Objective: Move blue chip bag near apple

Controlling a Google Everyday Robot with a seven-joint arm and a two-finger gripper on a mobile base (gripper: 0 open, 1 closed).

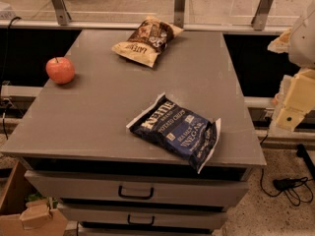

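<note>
Claw (293, 109): pale yellow, at the frame's edge, off the side of the counter (98, 112) and clear of everything on it. It holds nothing. We cannot tell whether it stands wide or narrow, as part of it is cut off by the frame edge.

Blue chip bag (176, 131): the thing closest to the claw, lying flat and skewed near the counter's front edge. One white corner seems to poke just over that edge.

Apple (60, 70): upright, stem up, farthest from the claw at the opposite side of the counter and well apart from the blue bag.

Brown and cream chip bag (147, 41): beyond the blue bag from the claw, toward the back edge. It is not part of the job.

Step in hand, as we judge it: the approach, with no grasp made. Next the claw must come in over the counter and down onto the blue bag, take the crinkled foil and carry or drag it across the bare middle toward the apple, stopping short so the apple is not set rolling.

Hard to make out: the arm above the claw is mostly out of frame, and the blue bag's small print is unreadable.
</note>
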